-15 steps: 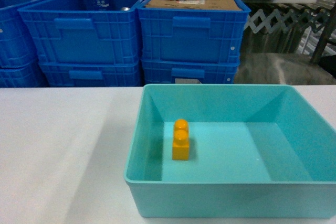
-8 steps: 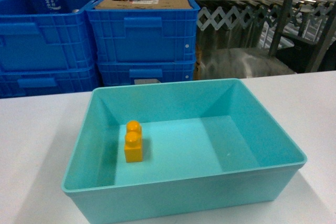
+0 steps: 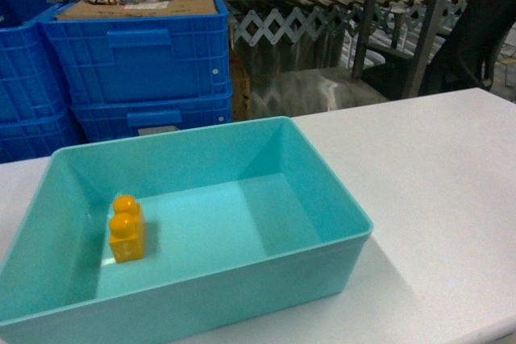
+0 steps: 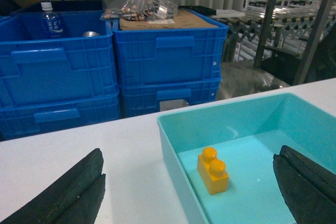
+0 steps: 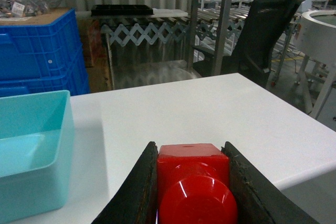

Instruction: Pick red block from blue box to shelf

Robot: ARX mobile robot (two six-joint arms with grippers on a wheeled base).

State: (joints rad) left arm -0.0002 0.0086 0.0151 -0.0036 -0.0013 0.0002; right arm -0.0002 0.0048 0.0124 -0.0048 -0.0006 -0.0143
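Observation:
The red block (image 5: 193, 179) is gripped stud-toward-camera between the jaws of my right gripper (image 5: 189, 146), above the white table to the right of the blue box (image 5: 55, 129). In the head view the blue box (image 3: 343, 213) sits low and left, and neither gripper shows there. My left gripper (image 4: 190, 153) hangs open over the box's near left rim (image 4: 169, 129), one finger over the table and one over the box. Steel uprights of the shelf (image 3: 431, 22) rise behind the table at the right.
A yellow two-stud brick (image 3: 126, 227) stands inside the box near its left wall. Stacked dark blue crates (image 3: 137, 54) topped with cardboard and bags stand behind the table. A black chair (image 3: 484, 30) is at the far right. The table's right edge (image 5: 294, 174) lies close.
The head view has swung right: the box and crates have slid left in the picture, and the shelf uprights and chair have come further into view. The yellow brick stays in the box.

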